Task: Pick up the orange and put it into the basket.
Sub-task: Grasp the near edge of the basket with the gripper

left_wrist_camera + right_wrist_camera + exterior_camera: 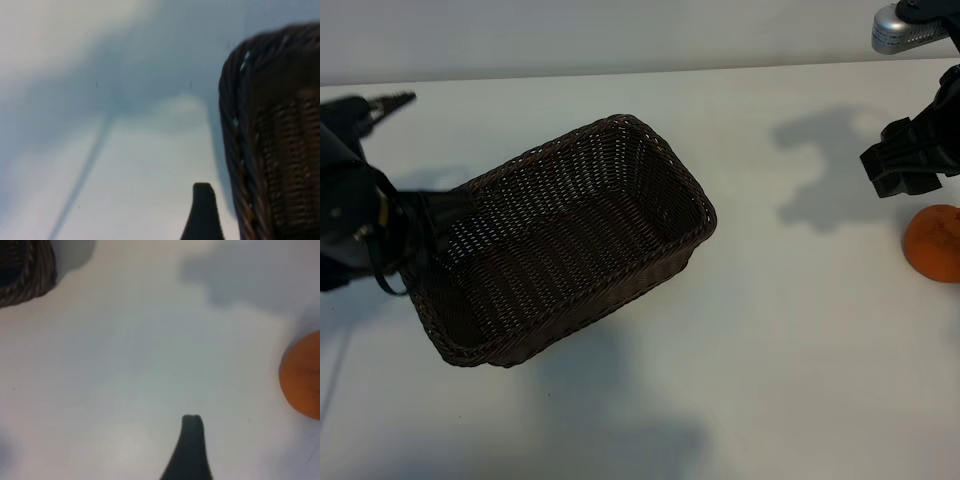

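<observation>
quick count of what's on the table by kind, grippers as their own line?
Orange: 1, at the table's right edge, outside the basket
Basket: 1, nothing in it
Grippers: 2. Left gripper open at the basket's left end; right gripper open above and just left of the orange, holding nothing
Total: 4

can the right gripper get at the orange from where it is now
Probably yes. The right gripper hangs open just above and beside the orange, which lies alone on the bare table with nothing between them. The basket sits well off to the side, by the left gripper.
</observation>
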